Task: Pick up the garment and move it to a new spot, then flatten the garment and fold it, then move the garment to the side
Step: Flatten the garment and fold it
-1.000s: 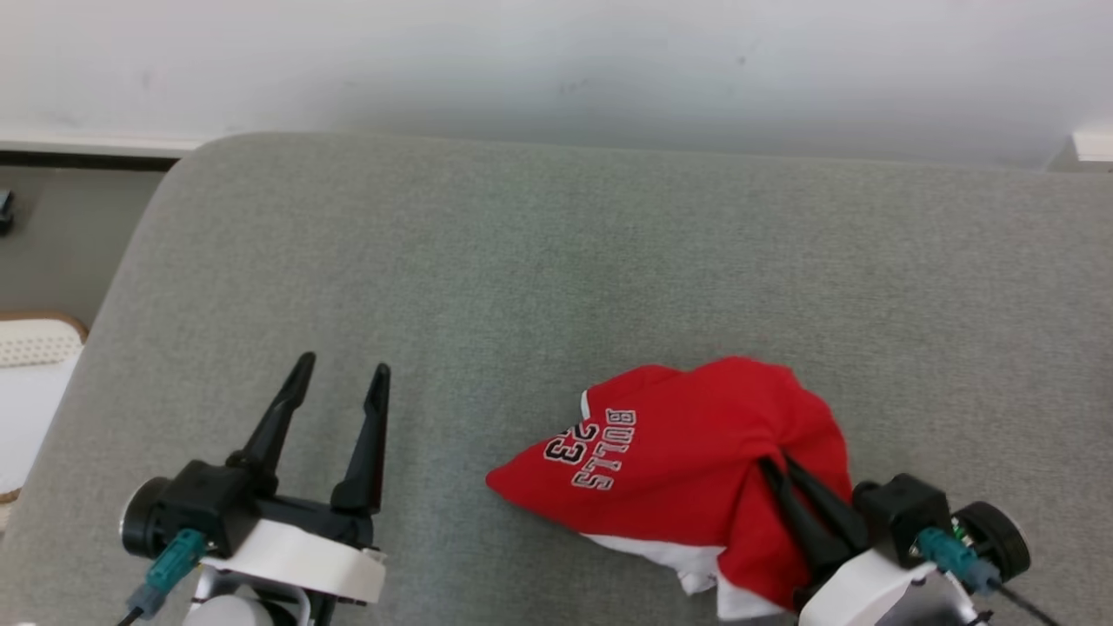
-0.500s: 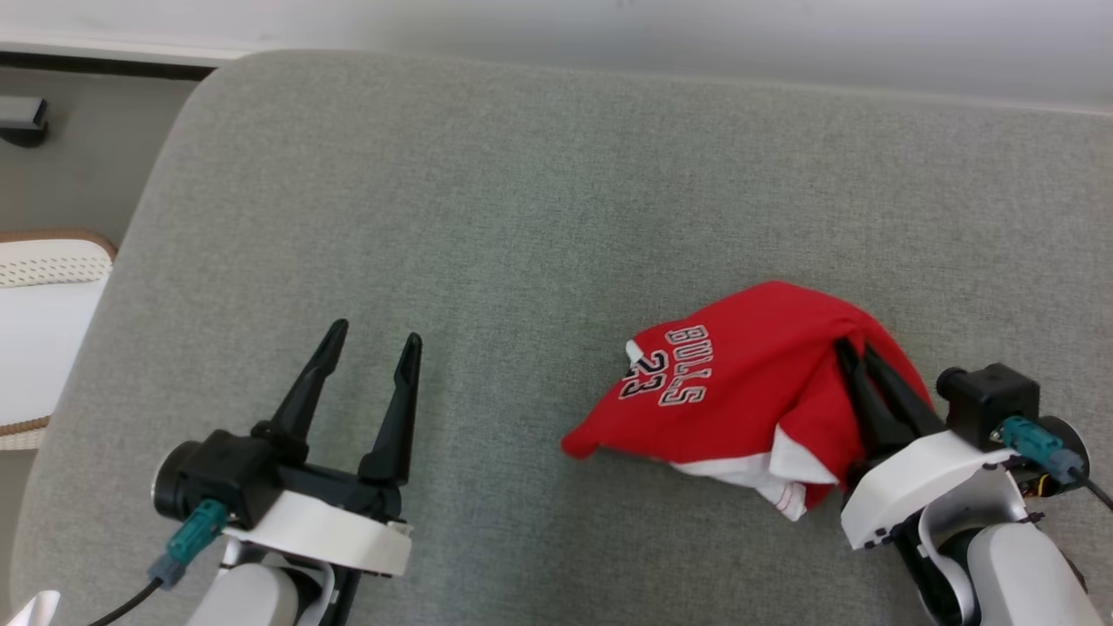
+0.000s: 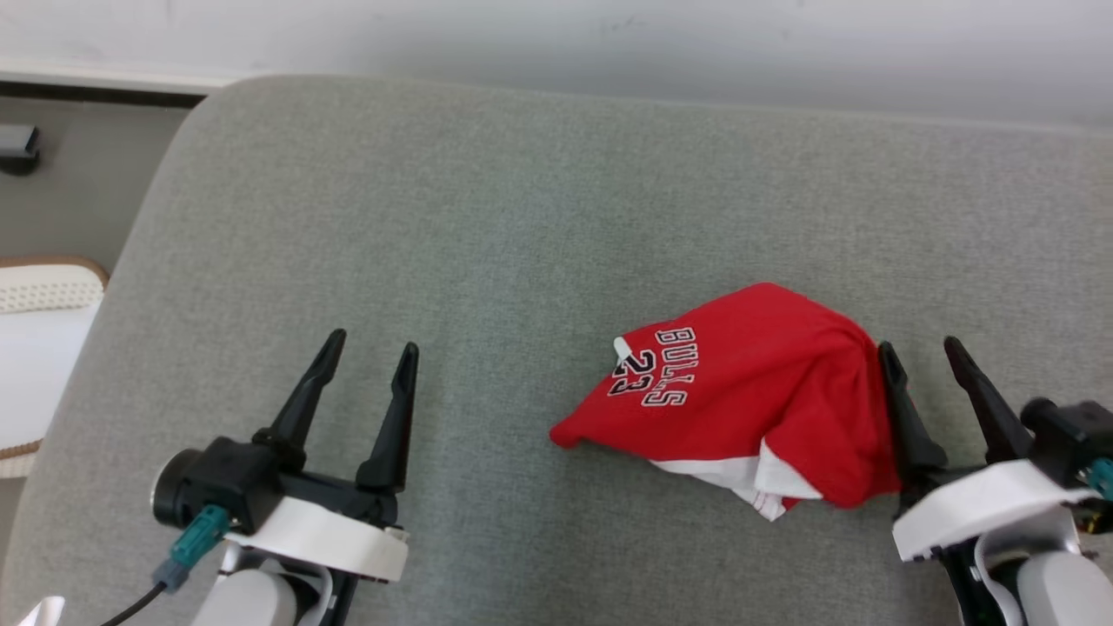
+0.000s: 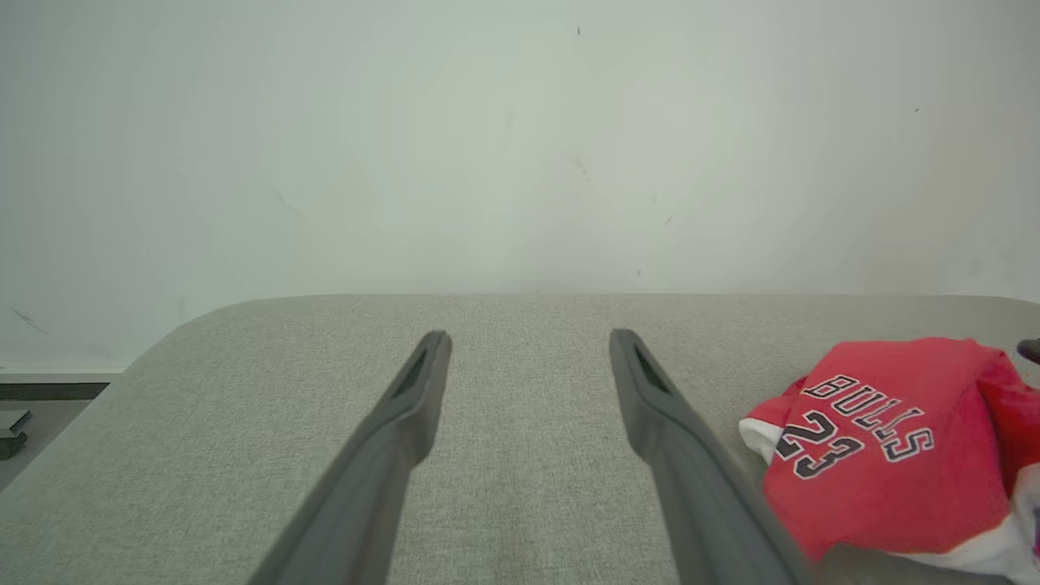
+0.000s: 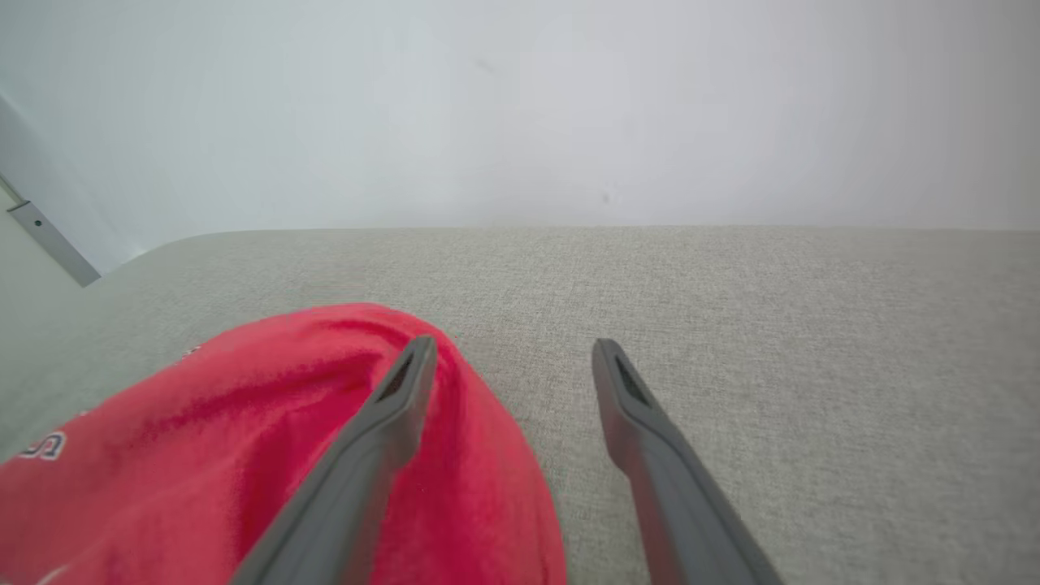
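left end effector [image 3: 373, 342] splayed, right end effector [image 3: 919, 346] splayed

A wide grey fabric cushion [image 3: 522, 217] takes up most of the scene, its weave fine and even and its far left corner rounded. Behind its far edge rises a plain pale wall [image 3: 556, 35], faintly scuffed and specked. At the far left a white skirting [image 3: 96, 78] runs along the wall's foot above a dark strip, with grey floor [image 3: 78, 191] nearer. A small grey object [image 3: 17, 139] shows at the floor's left edge. Nearer still on the left is a white thing with a brown rim [image 3: 35, 382]. The light is soft and even.
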Robot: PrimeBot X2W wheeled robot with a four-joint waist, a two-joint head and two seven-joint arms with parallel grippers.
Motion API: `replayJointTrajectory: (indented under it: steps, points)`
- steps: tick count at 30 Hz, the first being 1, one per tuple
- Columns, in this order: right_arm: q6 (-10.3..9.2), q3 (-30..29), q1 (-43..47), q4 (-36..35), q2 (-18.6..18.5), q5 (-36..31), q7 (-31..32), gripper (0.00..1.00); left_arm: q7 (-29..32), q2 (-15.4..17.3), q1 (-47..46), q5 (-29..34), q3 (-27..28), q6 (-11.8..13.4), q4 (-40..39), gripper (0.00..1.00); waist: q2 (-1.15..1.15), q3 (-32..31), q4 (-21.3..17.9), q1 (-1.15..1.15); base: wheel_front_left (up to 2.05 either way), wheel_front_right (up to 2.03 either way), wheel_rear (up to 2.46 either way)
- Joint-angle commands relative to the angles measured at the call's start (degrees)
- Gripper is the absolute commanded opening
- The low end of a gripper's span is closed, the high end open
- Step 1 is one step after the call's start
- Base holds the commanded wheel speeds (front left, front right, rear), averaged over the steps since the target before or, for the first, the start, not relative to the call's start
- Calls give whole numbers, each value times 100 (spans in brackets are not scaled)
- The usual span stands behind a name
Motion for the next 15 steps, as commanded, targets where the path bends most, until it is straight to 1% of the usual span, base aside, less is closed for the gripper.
replayJointTrajectory:
  steps: [1,4,6,10,15]
  points:
    - [-17,-44,139,-161,-63,5,-58,100,-3,16,84,65,50,-12,15,100,0,-88,-75,0,0,0,0]
    - [-17,-170,402,-602,-101,-124,-119,100,-3,53,163,113,129,5,12,100,0,-211,-168,0,0,0,0]
    - [-17,-294,544,-937,-124,-384,-181,100,-2,69,230,146,180,21,-4,100,0,-286,-226,0,0,0,0]
    - [-17,-482,895,-1552,6,-835,-148,100,-2,124,346,185,260,60,-42,100,0,-436,-295,0,0,0,0]
    - [-17,-491,1493,-2114,161,-1090,-21,100,-2,175,482,196,296,109,-84,100,0,-580,-341,0,0,0,0]
